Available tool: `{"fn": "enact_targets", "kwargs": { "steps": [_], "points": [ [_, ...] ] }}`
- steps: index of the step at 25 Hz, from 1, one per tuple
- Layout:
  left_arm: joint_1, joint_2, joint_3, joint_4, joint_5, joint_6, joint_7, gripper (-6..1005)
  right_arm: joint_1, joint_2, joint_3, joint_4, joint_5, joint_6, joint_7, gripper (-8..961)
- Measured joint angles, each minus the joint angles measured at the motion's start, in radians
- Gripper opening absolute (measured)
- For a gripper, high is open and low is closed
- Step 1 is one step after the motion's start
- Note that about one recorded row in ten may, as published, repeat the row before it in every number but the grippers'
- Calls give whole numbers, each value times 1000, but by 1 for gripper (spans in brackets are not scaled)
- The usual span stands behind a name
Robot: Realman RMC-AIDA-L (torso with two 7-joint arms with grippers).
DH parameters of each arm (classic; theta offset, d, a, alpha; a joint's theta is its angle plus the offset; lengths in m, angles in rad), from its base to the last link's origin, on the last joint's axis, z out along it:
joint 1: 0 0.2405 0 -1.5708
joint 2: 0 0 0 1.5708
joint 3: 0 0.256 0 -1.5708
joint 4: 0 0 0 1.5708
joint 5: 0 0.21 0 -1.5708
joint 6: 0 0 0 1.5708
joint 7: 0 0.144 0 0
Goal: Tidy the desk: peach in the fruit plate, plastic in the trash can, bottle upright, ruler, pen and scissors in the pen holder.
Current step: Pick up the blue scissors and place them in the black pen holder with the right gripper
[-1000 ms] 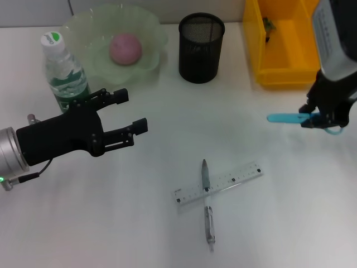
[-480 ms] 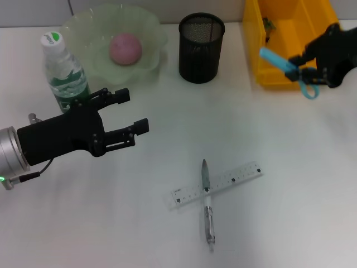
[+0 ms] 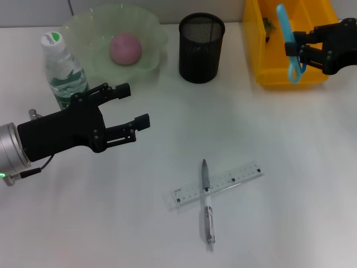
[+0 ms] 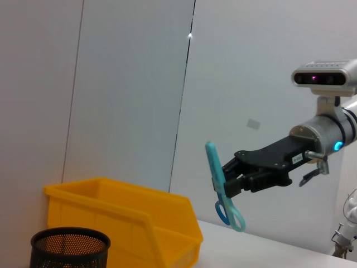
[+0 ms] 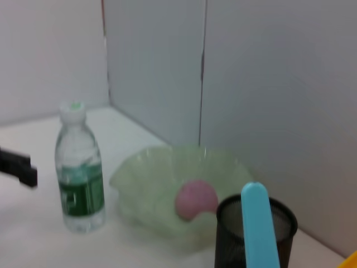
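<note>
My right gripper [image 3: 294, 49] is shut on the light blue scissors [image 3: 283, 22] and holds them in the air in front of the yellow trash can [image 3: 281, 78], blades up and loops down. The left wrist view shows the same scissors [image 4: 213, 167] hanging from that gripper [image 4: 237, 173]. The black mesh pen holder [image 3: 201, 49] stands left of the can. On the desk in front, the pen [image 3: 207, 201] lies across the clear ruler [image 3: 234, 180]. The peach [image 3: 125, 48] sits in the green fruit plate [image 3: 150, 25]. The bottle [image 3: 64, 70] stands upright. My left gripper [image 3: 135, 105] hovers open and empty beside the bottle.
The trash can holds a small dark scrap [image 3: 270, 25]. In the right wrist view the scissors' blade [image 5: 259, 229] rises in front of the pen holder [image 5: 279, 223], with the fruit plate [image 5: 145, 178] and bottle [image 5: 80, 178] beyond. A wall stands behind the desk.
My right gripper has carried the scissors up from low over the desk and back toward the trash can, turning them blades-up. My left arm has barely moved.
</note>
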Motion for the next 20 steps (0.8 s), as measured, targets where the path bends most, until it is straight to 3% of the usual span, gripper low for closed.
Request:
{"fn": "enact_targets", "kwargs": {
  "steps": [6,20],
  "points": [
    [-8,1,5,1,-1,2,0,832,-38,4,-6,69,127,-6,18,220],
    [0,3,5,2,1,22,0,832,-8,6,-82,268,191,11,-113,220]
  ]
}}
